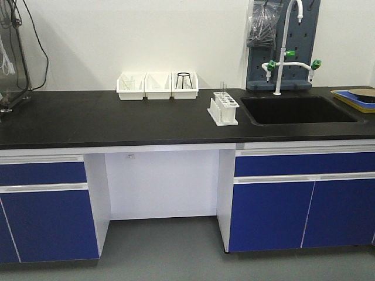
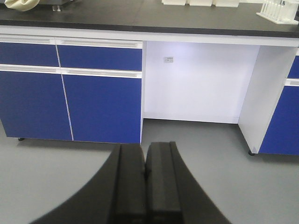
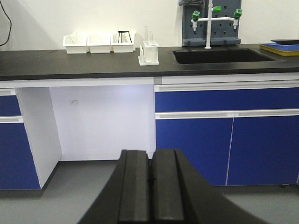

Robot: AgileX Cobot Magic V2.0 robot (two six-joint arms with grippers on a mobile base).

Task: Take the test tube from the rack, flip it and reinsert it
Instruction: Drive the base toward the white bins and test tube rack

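Front view: the black counter (image 1: 117, 120) runs across the middle of the frame. The white rack (image 1: 223, 109) sits right of centre, just beside the left rim of the sink (image 1: 249, 111). A clear test tube (image 1: 222, 87) stands upright at the rack's rear. Three white bins (image 1: 157, 86) stand in a row behind and left of the rack, against the wall. No arm is in this view.

Left wrist view: the left gripper (image 2: 145, 149) fills the lower centre, its fingers pressed together with nothing between them, low before the blue cabinets (image 2: 100, 93). The rack (image 2: 279, 10) appears at the upper right corner, well apart from it.

Right wrist view: the right gripper (image 3: 151, 154) is at the lower centre, fingers likewise clenched on nothing. The rack (image 3: 148, 53) stands on the counter at upper centre, with tubes upright in it, left of the sink.
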